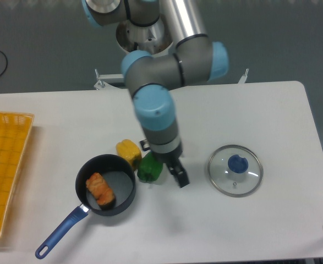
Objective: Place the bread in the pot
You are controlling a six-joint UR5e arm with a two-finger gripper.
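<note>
While the bread point(100, 188) lies inside the pot point(124, 166) nearest me, I see my gripper point(175, 175) beside the green pepper point(149, 168), holding nothing; its opening I cannot tell. Yellow pepper point(128, 150) sits behind.

White tabletop point(249, 110) carries: pot point(107, 191), yellow pepper point(129, 151), green pepper point(149, 168), glass lid point(235, 170) at right, yellow basket point(4, 165) at left edge.
</note>
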